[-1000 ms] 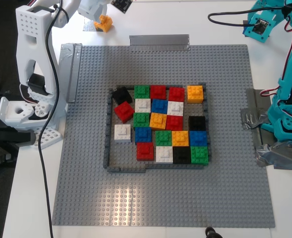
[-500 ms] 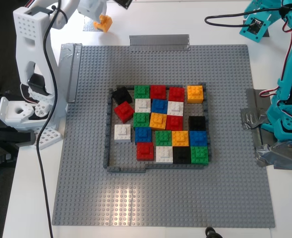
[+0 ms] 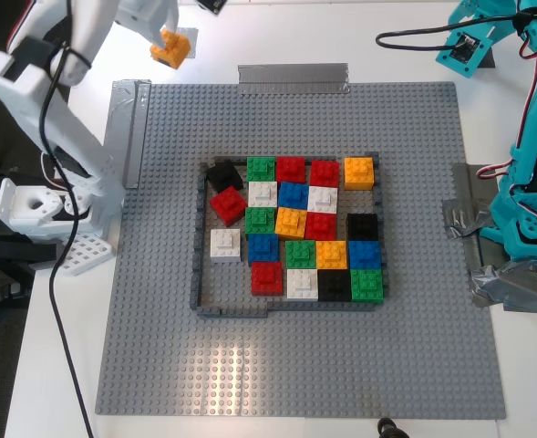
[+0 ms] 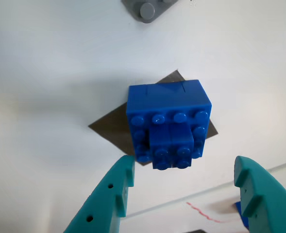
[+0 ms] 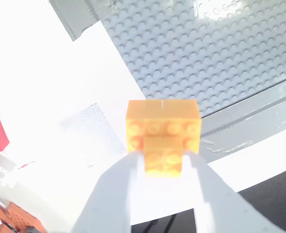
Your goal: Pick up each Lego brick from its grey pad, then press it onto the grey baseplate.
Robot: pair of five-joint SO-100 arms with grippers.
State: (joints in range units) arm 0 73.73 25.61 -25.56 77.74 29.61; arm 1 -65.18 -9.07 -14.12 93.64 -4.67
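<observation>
White tabletop (image 3: 277, 36) carries everything. Orange brick (image 5: 162, 133) clamped in my second end effector (image 5: 162, 162), lifted above its grey pad (image 5: 92, 124), off the grey baseplate's (image 3: 414, 347) far corner at the exterior view's left. Blue brick (image 4: 169, 124) sits on its grey pad (image 4: 111, 128); my first end effector (image 4: 181, 187) hangs spread apart over it, not touching.

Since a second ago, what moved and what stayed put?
My second gripper, the white one, swung its orange brick toward the exterior view's left and a little down, nearer the grey baseplate. Its arm swung too. It kept hold of the brick. My first gripper shifted only slightly above the blue brick. The coloured bricks in the frame stayed put.
</observation>
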